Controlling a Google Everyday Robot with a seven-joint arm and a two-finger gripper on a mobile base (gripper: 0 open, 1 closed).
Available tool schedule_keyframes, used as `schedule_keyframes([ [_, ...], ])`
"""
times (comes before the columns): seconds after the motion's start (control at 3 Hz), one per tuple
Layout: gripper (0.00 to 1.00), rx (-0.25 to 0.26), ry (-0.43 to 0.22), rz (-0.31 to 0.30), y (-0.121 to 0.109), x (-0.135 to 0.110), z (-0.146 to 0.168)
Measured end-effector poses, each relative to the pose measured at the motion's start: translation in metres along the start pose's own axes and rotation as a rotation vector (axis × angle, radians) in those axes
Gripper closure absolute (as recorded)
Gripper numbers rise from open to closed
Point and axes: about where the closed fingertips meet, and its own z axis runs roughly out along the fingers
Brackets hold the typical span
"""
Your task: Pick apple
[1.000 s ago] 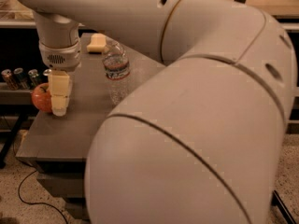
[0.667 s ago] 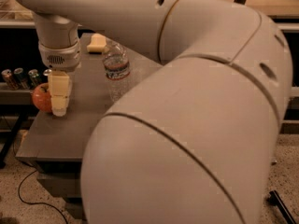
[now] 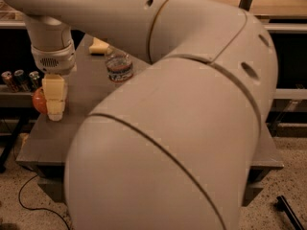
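Observation:
The apple (image 3: pixel 38 102) is red-orange and sits near the left edge of the grey table (image 3: pixel 81 128). Only its left half shows. The gripper (image 3: pixel 53 110) hangs straight down from the white wrist, and its cream-coloured end covers the apple's right side. The tip is still some way above the tabletop. The arm's large white links fill the middle and right of the camera view and hide much of the table.
A clear plastic bottle (image 3: pixel 119 66) with a label stands behind the gripper to its right. A pale yellow sponge block (image 3: pixel 98 46) lies at the table's far edge. Several cans (image 3: pixel 19 78) stand on a low shelf to the left. A black cable (image 3: pixel 29 205) lies on the floor.
The gripper has shifted slightly left, covering more of the apple. The arm's big link has swung further into view. Apple, bottle and sponge have not moved.

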Motion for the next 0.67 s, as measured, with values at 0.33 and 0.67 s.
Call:
schedule_keyframes([
  [0.33,0.0,-0.008,0.004,-0.007,0.0023,-0.0014,0.0011],
  [0.67,0.0,-0.03,0.007,-0.029,0.0028,-0.0065,0.0058],
])
